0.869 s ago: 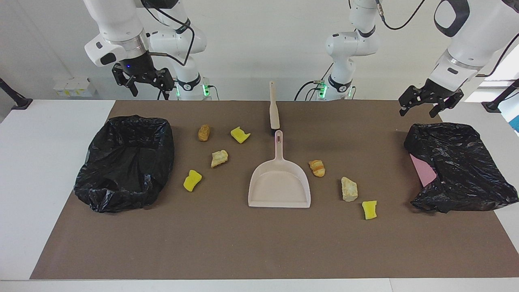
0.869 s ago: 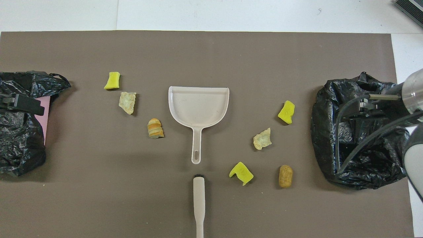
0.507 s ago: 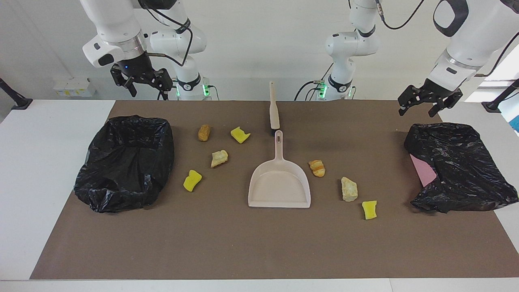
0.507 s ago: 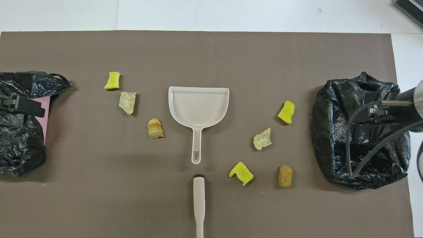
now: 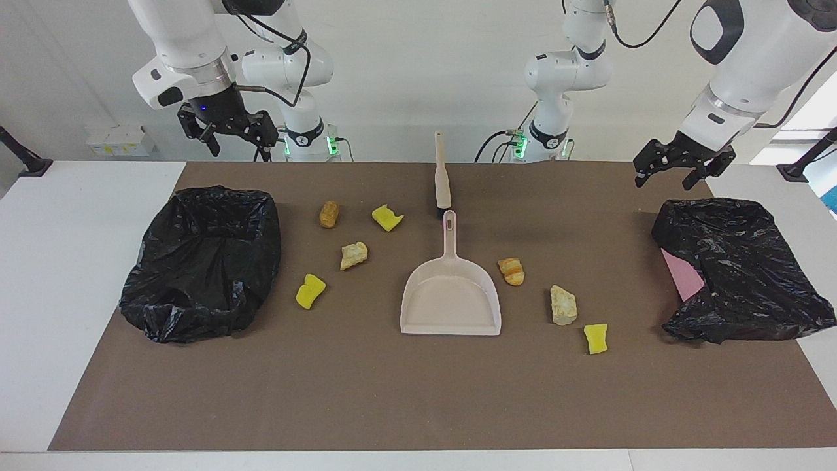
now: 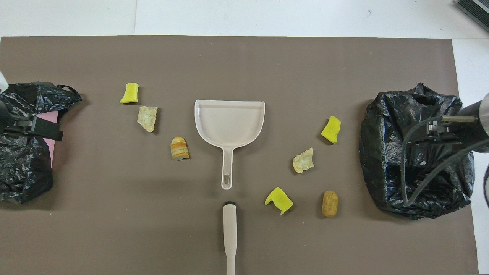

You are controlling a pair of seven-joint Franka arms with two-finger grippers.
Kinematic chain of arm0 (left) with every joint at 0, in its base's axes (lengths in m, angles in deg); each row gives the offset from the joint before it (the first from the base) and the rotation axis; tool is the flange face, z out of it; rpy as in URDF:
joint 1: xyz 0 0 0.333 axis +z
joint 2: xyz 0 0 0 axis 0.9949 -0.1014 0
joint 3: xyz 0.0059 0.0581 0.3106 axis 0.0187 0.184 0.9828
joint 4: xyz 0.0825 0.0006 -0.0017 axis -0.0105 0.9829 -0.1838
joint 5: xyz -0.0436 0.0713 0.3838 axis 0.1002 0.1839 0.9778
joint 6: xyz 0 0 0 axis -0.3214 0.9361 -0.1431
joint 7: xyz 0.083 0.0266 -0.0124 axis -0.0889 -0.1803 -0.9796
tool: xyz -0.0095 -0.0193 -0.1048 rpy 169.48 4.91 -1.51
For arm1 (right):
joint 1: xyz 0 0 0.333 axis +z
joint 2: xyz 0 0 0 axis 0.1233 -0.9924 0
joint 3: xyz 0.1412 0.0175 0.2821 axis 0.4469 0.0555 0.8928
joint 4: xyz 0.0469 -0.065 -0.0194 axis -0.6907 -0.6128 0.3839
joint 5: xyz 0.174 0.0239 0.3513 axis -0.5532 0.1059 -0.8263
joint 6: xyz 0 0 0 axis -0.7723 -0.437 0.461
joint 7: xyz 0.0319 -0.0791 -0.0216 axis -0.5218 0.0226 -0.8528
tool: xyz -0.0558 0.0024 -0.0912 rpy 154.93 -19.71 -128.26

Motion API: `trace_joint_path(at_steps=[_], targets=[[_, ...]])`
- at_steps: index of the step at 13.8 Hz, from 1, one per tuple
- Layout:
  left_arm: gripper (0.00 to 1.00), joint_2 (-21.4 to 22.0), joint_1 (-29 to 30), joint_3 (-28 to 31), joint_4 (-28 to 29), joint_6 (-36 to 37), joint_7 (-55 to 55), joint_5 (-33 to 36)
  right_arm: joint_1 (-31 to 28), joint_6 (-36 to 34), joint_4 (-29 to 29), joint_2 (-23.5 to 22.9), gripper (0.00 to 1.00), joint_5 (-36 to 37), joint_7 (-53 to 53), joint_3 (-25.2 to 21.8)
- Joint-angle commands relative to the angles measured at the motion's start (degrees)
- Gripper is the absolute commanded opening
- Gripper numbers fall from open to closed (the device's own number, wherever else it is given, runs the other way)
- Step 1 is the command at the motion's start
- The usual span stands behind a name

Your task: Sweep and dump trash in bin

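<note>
Left claw (image 5: 675, 171): raised in the air, fingers spread, holding nothing, over the brown mat (image 5: 405, 392) just beside the bin bag at the left arm's end.
Right claw (image 5: 229, 133): raised, fingers spread, holding nothing, above the open bin.
Trash toward the right arm's end: an orange-brown lump (image 5: 329, 214), a yellow sponge piece (image 5: 387, 217), a tan lump (image 5: 354, 255) and a second yellow sponge scrap (image 5: 310, 291), all lying apart on the mat.
Trash toward the left arm's end: an orange striped bread-like lump (image 5: 512, 271) just beside the dustpan, a beige rock-like lump (image 5: 563, 305) and a third yellow sponge bit (image 5: 596, 338).
Dustpan (image 5: 451, 294): beige, flat on the mat in the middle, handle pointing toward the robots.
Brush (image 5: 443, 175): beige handle, lying in line with the dustpan handle, nearer to the robots.
Open bin (image 5: 203, 261): lined with a black bag, at the right arm's end.
Second bin (image 5: 739, 268): black bag crumpled over it, a pink side showing, at the left arm's end.
</note>
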Motion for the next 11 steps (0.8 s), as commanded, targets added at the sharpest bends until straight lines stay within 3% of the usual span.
trace_joint_path(at_steps=[1, 7, 11], targets=[[1.0, 3.3, -5.7, 0.3, 7.3, -3.9, -4.2, 0.5, -0.4, 0.8, -1.2, 0.9, 1.0, -1.0, -1.8, -0.2], [1.0, 11.9, -14.6, 0.3, 23.1, -10.0, -10.2, -4.4, -0.4, 0.7, -1.3, 1.1, 1.0, -1.0, -1.4, -0.2], [1.0, 16.5, -24.5, 0.3, 31.2, -14.1, -18.3, -5.7, -0.4, 0.7, -1.4, 1.1, 1.0, -1.0, -1.5, -0.2]])
